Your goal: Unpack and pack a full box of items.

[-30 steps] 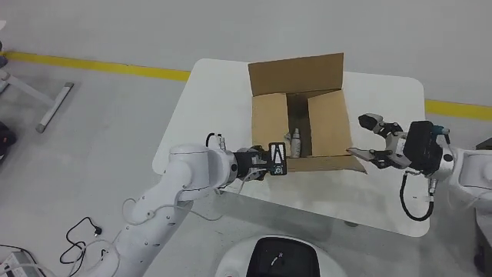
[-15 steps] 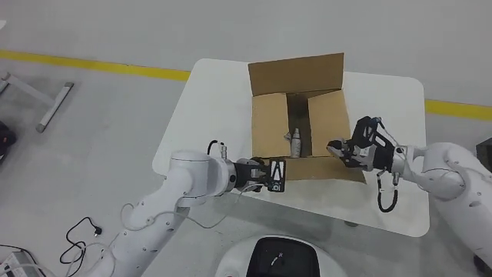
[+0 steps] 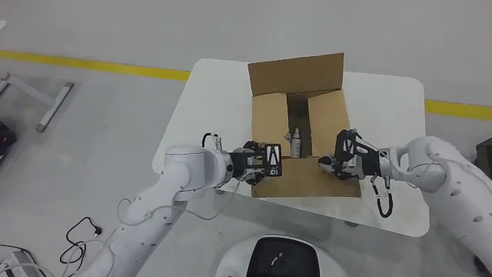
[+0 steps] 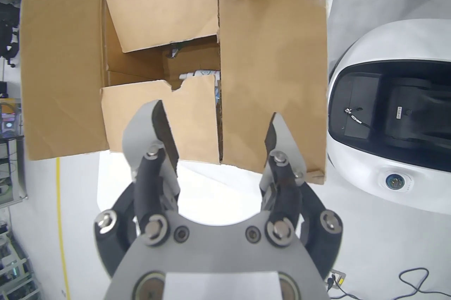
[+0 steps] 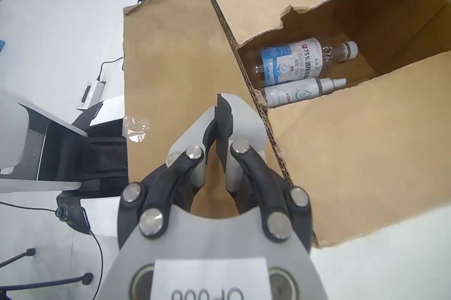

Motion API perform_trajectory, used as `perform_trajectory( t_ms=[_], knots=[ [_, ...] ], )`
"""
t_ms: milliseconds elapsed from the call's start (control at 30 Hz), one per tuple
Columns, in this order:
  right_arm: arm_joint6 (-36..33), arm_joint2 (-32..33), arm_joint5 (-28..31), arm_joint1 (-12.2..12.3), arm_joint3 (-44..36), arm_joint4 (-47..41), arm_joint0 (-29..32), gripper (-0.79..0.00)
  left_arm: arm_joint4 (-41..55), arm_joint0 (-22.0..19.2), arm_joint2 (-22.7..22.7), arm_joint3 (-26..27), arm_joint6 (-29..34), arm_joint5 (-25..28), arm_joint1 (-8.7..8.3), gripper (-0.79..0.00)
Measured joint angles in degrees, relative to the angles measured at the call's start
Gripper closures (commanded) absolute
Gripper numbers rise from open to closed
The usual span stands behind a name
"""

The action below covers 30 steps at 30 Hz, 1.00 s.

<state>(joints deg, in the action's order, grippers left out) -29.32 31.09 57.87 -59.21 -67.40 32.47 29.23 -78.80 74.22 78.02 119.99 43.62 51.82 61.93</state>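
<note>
A brown cardboard box stands on the white table with its back flap up and its side flaps half folded in. Inside lie a clear bottle with a blue and white label and a white spray bottle. My right gripper is shut over the wide front flap, close to its inner edge, and nothing shows between its fingers. My left gripper is open over the box's left front corner, its fingertips over the left side flap and the front flap.
The table's right part and left part are bare. A yellow floor line runs behind the table. Cables lie on the floor at the lower left.
My right gripper has come in from the box's right side to over the front flap and has shut. The front flap now lies out wider. My left gripper has edged toward the box.
</note>
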Motion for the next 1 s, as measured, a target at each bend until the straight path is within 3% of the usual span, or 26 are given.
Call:
perform_trajectory(
  t_ms=[333, 700, 833, 1000],
  knots=[
    [1.5, -1.0, -0.6, -1.7, 1.8, 5.7, -0.6, 0.000, 1.0, -1.0, 0.1, -1.4, 0.5, -6.1, -0.19, -0.785],
    [5.6, -0.9, -0.2, -3.2, 4.6, 9.2, -0.5, 0.000, 2.4, -1.4, 0.1, -1.6, 1.3, -7.7, -0.59, -0.785],
    [11.7, 1.6, 0.1, -3.0, 3.0, 10.0, -0.4, 0.000, 2.6, -1.5, 0.0, -1.7, 1.2, -8.5, -0.74, -0.785],
    [21.4, 8.1, -0.2, -0.7, 0.2, 15.2, 1.5, 0.000, 2.7, -1.5, -0.1, -1.8, 1.0, -9.0, -0.90, -0.785]
  ],
)
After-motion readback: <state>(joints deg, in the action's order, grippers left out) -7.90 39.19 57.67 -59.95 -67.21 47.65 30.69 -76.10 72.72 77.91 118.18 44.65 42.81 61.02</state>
